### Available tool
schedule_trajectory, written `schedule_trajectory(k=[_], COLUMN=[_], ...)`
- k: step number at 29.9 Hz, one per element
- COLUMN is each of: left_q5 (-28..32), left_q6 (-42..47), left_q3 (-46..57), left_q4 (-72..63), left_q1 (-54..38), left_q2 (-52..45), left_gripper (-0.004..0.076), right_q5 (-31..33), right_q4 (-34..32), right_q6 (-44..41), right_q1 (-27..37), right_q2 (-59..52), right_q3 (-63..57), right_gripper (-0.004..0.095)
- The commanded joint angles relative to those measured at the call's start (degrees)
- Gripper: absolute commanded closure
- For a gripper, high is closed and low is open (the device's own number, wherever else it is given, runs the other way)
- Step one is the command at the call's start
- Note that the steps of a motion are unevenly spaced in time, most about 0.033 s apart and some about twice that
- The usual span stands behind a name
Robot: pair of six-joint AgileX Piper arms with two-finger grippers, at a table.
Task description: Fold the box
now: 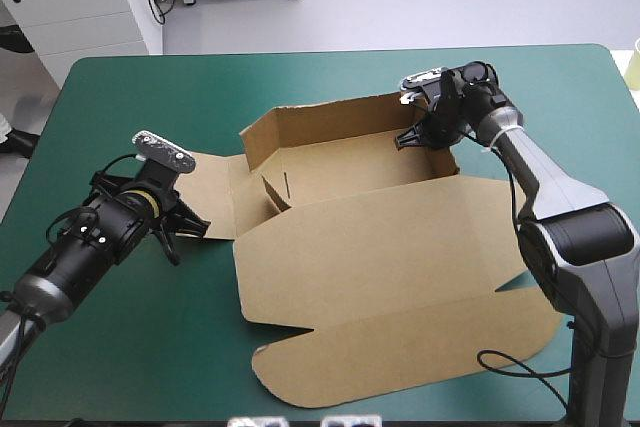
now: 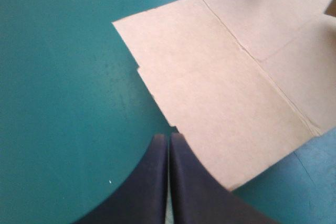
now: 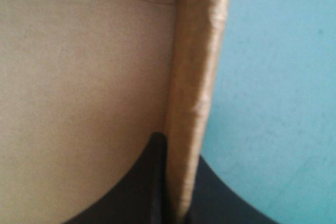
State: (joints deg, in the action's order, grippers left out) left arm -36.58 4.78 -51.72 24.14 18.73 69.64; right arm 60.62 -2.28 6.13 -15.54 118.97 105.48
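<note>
Two walls of the brown box (image 1: 380, 247) stand raised, the far one at 12 o'clock and the side one at 3 o'clock, making a shallow tray in the middle of the teal-green tabletop (image 1: 130, 347). At 9 o'clock a short inner wall leans half-raised, and its outer flap lies flat. The wide lid lies flat from the tray toward 6 o'clock, its rounded corners close to the near edge. The right claw (image 1: 425, 135) is clamped on the 3 o'clock wall, one black finger inside the tray and one outside. The left claw (image 2: 169, 137) is clenched on nothing, its tip at the flat flap's edge. Open cover lies at 8 o'clock and past 3 o'clock.
</note>
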Motion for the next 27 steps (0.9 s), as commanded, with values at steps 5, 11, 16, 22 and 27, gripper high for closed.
schedule_trajectory(k=[5, 11, 16, 22, 27], left_q5=[3.44, 4.59, 4.72, 4.72, 4.89], left_q6=[0.7, 0.36, 0.28, 0.28, 0.28], left_q3=[4.14, 9.5, 9.58, 9.58, 9.58], left_q4=[-1.76, -1.65, -1.77, -1.77, -1.77], left_q1=[-0.81, -0.81, -0.69, -0.69, -0.69], left_q2=[-12.53, -22.24, -24.4, -24.4, -24.4], left_gripper=[0.0731, 0.0731, 0.0731, 0.0731, 0.0731], right_q5=[10.9, 10.9, 10.9, 10.97, 10.97], right_q4=[-3.59, -3.44, -3.64, -5.15, -6.1], right_q6=[0.87, 1.41, 2.82, 2.44, 1.28], right_q1=[-0.01, -0.01, -0.01, -0.01, -0.01], right_q2=[-7.25, -7.43, -7.85, -10.77, -15.97], right_q3=[-8.4, -8.64, -5.92, -1.02, 0.66], right_gripper=[0.0926, 0.0925, 0.0774, 0.041, 0.0409])
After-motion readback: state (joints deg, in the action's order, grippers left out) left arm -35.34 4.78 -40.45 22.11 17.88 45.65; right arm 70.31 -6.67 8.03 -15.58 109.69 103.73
